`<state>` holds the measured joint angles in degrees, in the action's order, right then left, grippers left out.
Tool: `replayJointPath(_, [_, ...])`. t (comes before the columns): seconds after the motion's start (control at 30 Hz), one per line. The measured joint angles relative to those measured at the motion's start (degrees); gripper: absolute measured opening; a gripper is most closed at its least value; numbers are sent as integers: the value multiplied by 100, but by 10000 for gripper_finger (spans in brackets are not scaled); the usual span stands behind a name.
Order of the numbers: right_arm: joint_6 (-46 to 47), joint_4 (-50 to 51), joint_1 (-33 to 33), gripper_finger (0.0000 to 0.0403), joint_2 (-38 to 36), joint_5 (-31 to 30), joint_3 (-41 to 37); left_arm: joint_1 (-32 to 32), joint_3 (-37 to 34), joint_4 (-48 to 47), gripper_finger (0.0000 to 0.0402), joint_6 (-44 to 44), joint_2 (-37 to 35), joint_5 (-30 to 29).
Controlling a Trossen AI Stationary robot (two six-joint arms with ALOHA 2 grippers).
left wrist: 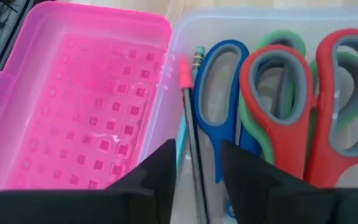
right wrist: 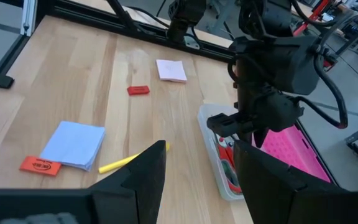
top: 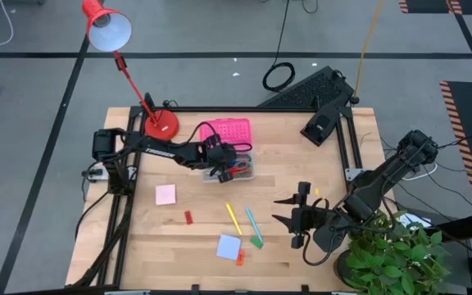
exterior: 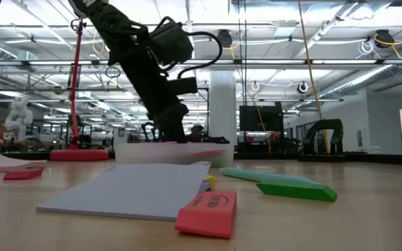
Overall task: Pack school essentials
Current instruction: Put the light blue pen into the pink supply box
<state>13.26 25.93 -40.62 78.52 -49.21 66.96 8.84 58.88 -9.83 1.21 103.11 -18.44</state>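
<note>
The box (top: pixel 238 168) sits just past table (top: pixel 138 246) centre toward 12 o'clock, its lid (top: pixel 229 131) lying open on its 12 o'clock side. Scissors (left wrist: pixel 278 106) and a pencil (left wrist: pixel 191 124) lie inside the box — the left gripper (top: pixel 220 172) is right over it. The lamp (top: pixel 161 124) stands at 10 o'clock. Pads (top: pixel 165 194), pencils (top: pixel 233 218) and erasers (top: pixel 188 217) are spread toward 6 o'clock; the right gripper (top: pixel 289 211) hangs at 4 o'clock.

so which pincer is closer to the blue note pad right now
Right. The right pincer hovers over the table off to the right of the blue note pad, while the left pincer is farther off, down over the clear box.
</note>
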Motion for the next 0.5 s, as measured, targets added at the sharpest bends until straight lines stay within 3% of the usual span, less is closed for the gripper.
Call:
replayJointPath(0.3, [476, -2, 0, 180, 0, 149, 0, -342, 548, -553, 138, -26, 0, -98])
replayJointPath(0.5, [1091, -4, 15, 180, 38, 597, 0, -614, 1286, -1986, 138, -615, 0, -131])
